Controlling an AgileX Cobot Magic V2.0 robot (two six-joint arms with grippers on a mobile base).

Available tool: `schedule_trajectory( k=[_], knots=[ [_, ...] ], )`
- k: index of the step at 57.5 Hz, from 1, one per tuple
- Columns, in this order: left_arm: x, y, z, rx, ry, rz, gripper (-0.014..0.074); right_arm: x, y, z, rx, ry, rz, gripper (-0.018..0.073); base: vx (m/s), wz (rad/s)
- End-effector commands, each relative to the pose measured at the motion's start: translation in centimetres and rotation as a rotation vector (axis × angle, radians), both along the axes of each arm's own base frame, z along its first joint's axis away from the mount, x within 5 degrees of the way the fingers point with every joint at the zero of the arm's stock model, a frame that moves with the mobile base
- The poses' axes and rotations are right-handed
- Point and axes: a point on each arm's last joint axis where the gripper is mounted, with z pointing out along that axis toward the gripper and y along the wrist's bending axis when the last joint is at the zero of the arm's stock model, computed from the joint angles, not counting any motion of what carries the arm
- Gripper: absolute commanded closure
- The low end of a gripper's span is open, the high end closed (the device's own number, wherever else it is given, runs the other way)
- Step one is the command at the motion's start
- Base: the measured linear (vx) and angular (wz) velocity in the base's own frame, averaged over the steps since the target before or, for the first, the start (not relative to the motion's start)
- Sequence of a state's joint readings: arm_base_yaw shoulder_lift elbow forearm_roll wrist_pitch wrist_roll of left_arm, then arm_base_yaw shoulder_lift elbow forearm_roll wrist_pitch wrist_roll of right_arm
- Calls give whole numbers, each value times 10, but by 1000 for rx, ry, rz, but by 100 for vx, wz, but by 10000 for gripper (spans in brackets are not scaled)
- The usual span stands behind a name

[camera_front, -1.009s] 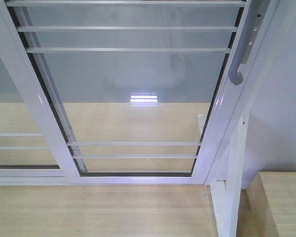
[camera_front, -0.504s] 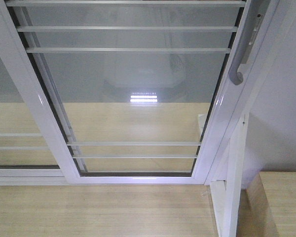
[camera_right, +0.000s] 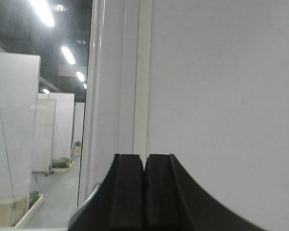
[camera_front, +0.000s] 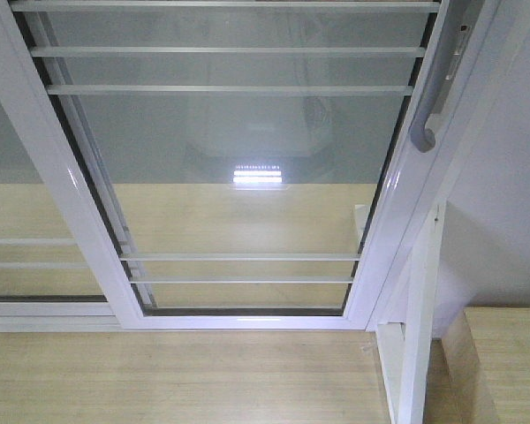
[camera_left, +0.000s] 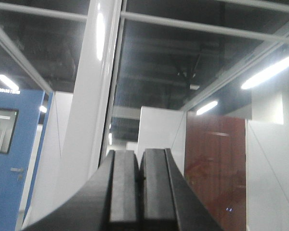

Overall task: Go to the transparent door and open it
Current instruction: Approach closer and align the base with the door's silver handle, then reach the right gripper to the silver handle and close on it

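Note:
The transparent door [camera_front: 247,177] fills the front view: clear glass in a white frame with thin horizontal white bars. Its long grey hook-ended handle [camera_front: 435,97] runs down the right stile at the upper right. The door stands shut against the white jamb. Neither gripper shows in the front view. In the left wrist view my left gripper [camera_left: 140,159] is shut and empty, pointing up at the white frame [camera_left: 89,96] and glass. In the right wrist view my right gripper [camera_right: 144,161] is shut and empty, facing the door's right stile [camera_right: 111,96] and the white wall [camera_right: 221,96].
A second white-framed glass panel without a handle [camera_front: 18,230] stands at the left. A white post [camera_front: 417,336] rises at the lower right, with a wooden cabinet top [camera_front: 503,362] beside it. Pale wood floor [camera_front: 177,380] lies before the door.
The view has not shifted; the cabinet top sits in the same place. Door and handle look the same; both grippers have risen and tilted further up, still shut.

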State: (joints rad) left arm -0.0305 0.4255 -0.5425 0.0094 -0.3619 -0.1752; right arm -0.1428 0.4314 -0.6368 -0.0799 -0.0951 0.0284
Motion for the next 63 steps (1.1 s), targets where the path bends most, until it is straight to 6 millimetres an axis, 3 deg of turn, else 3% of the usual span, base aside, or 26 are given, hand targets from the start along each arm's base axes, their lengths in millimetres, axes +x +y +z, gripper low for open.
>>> schedule_trajectory(
  k=[1, 15, 26, 47, 54, 63],
  knots=[
    [20, -1, 8, -7, 10, -12, 598, 20, -3, 6, -7, 13, -3, 567, 0, 0],
    [74, -3, -28, 1, 337, -11, 591, 70, -10, -17, 21, 197, -2, 560, 0, 0],
    [97, -4, -49, 6, 490, -9, 536, 97, -14, -34, 36, 301, -2, 498, 0, 0],
    [102, -5, -54, 4, 524, -12, 270, 118, -18, -51, 74, 391, 1, 183, 0, 0],
    [102, -5, -56, 4, 551, -12, 234, 127, -20, -63, 192, 464, 9, 158, 0, 0],
    [102, -5, -57, 3, 560, -13, 234, 142, -11, -77, 144, 544, 48, 160, 0, 0]
  ],
)
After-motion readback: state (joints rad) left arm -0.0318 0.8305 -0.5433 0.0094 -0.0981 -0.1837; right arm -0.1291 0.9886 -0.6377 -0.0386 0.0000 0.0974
